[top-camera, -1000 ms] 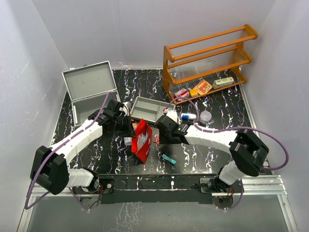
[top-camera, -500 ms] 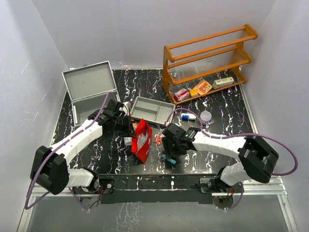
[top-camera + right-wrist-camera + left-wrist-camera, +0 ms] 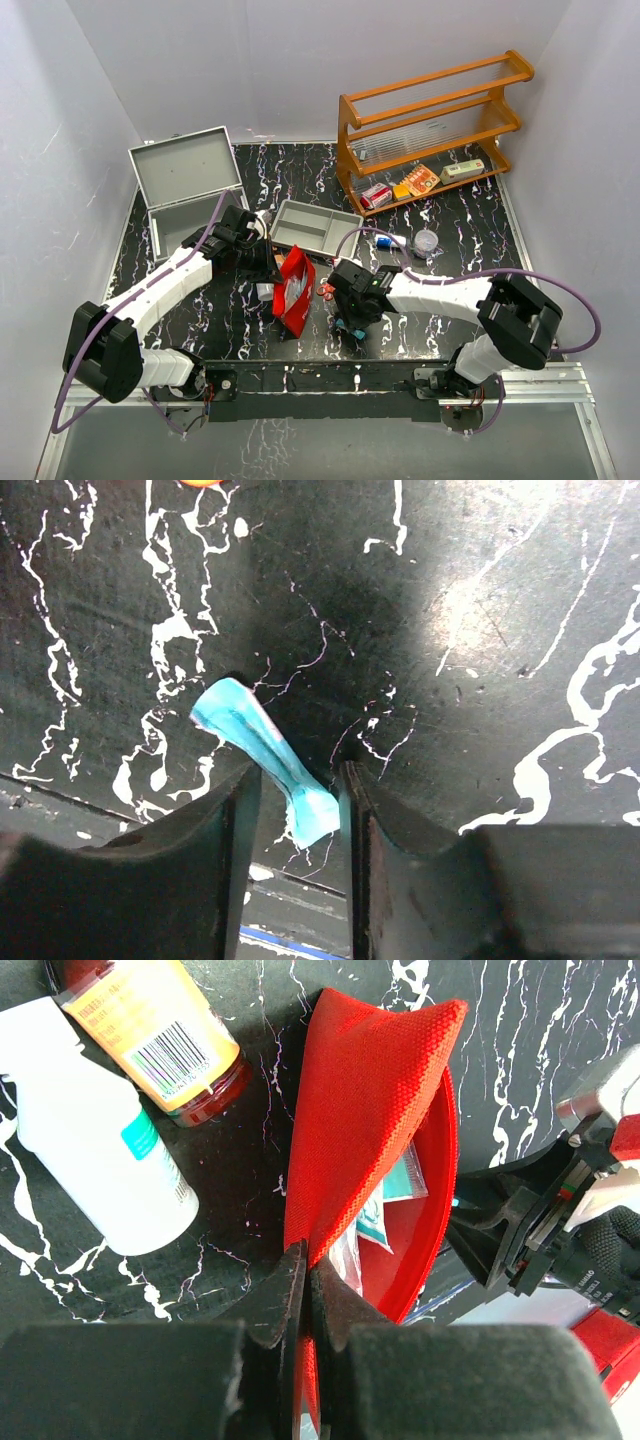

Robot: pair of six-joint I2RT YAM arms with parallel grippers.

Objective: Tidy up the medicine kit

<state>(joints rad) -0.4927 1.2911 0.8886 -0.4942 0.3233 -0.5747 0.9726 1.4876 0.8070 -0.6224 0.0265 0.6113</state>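
The red pouch [image 3: 295,290] stands open on the black table, with packets showing inside it in the left wrist view [image 3: 370,1110]. My left gripper [image 3: 272,270] is shut on the pouch's rim [image 3: 306,1270] and holds it upright. A teal packet [image 3: 262,745] lies flat on the table near the front edge. My right gripper [image 3: 350,328] is open, and its jaws stand on either side of the packet's near end [image 3: 297,790]. In the top view the packet is mostly hidden under that gripper.
A white bottle [image 3: 90,1150] and an amber bottle [image 3: 170,1030] lie left of the pouch. A grey tray [image 3: 315,225] sits behind it, an open metal case [image 3: 185,170] at back left, a wooden rack [image 3: 430,110] with boxes at back right. A tube [image 3: 393,241] and round container [image 3: 427,241] lie mid-right.
My right gripper moved from beside the pouch toward the near edge and came down around the teal packet. My left gripper has kept its hold on the pouch.
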